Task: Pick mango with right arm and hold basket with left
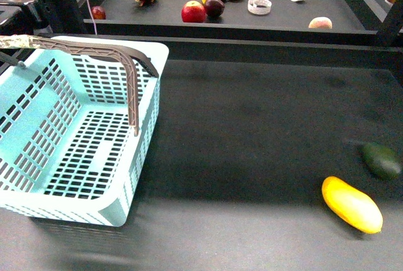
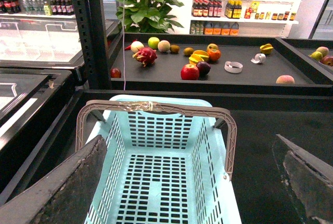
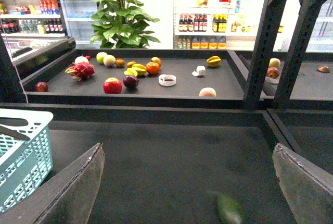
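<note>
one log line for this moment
left gripper open, light blue slotted plastic basket not held | right gripper open, empty | elongated yellow mango lying on black table near dark green oval fruit, not picked

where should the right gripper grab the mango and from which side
Grip the mango at its thick middle, coming straight down from above. It lies flat on the table, long axis slanting, so close across its short width. The avocado sits just beyond it, apart, so a side approach looks awkward.
</note>
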